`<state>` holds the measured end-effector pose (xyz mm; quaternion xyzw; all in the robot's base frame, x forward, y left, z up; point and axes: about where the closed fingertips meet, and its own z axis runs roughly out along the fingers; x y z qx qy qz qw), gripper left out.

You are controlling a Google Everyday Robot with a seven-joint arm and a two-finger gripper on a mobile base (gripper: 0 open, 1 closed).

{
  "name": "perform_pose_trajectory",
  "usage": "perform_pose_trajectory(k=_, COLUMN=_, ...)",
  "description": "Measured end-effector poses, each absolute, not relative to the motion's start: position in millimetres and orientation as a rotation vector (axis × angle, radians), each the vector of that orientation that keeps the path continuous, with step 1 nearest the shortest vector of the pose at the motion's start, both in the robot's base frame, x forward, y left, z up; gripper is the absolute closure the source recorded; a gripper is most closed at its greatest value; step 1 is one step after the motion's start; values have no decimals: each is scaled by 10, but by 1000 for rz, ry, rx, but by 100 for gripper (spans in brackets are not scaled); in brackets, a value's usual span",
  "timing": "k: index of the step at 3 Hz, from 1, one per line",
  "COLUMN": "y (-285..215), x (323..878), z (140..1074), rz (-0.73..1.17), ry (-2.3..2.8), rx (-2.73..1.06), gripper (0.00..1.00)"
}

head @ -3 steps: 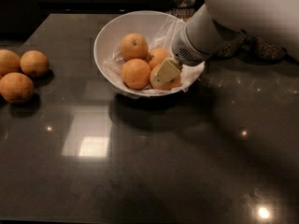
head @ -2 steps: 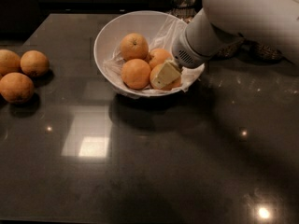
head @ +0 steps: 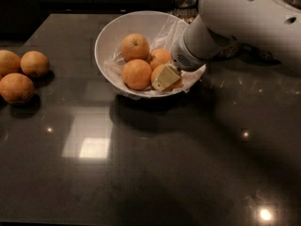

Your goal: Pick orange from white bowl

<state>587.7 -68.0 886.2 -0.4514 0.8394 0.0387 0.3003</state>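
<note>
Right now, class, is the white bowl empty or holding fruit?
Holding fruit: at least three oranges lie in the white bowl on its plastic lining, and the gripper reaches in on the picture's right.

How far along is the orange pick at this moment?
Reach looks done: the gripper sits inside the large glossy white bowl, against a round orange partly hidden behind it. In hand: taking hold, not confirmable. Left: lifting that orange out; it rests in the bowl.
</note>
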Motion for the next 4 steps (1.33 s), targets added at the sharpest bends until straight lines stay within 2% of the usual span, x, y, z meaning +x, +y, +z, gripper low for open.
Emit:
perform_pose_trajectory(k=1, y=-649, x=5887, z=8750, rz=119, ry=2252, rx=-1201, gripper=32)
perform_pose_trajectory(k=2, y=-636, x=5889, z=8715, rz=127, ry=2259, rx=-1204, gripper=50)
perform_pose_trajectory(k=4, y=-652, x=5891, z=8776, rz=134, ry=2247, rx=-1202, gripper=97)
